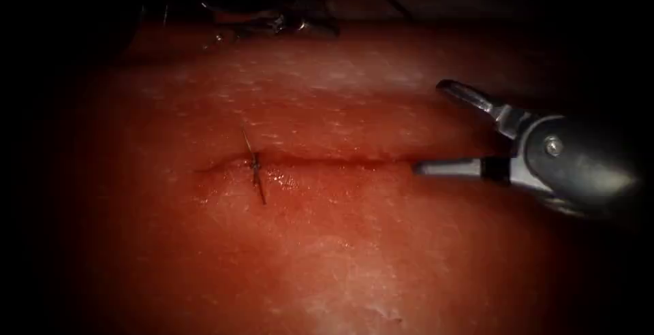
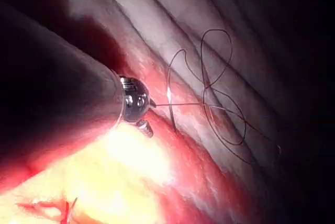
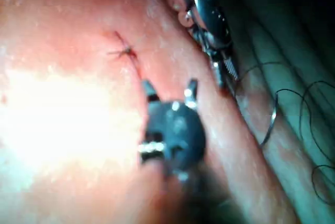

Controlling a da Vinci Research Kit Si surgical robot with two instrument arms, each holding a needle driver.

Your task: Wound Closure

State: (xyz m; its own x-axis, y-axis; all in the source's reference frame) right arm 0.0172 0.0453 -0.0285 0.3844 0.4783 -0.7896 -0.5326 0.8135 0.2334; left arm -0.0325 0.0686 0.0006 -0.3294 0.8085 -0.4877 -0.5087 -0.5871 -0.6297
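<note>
The right tool hangs with its smooth steel fingers spread wide and empty by the right end of the cut, a thin slit lying left to right in the glistening tissue. The slender curved needle lies off the tissue beside loose loops of thread. The left tool is near it; I cannot tell how its fingers stand.

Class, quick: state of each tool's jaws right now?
Left tool: cannot be told.
Right tool: jaws open, holding nothing, at the cut's right end.

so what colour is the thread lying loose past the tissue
Dark, near black: the thread shows best in the left wrist view, looped over pale cloth.
</note>
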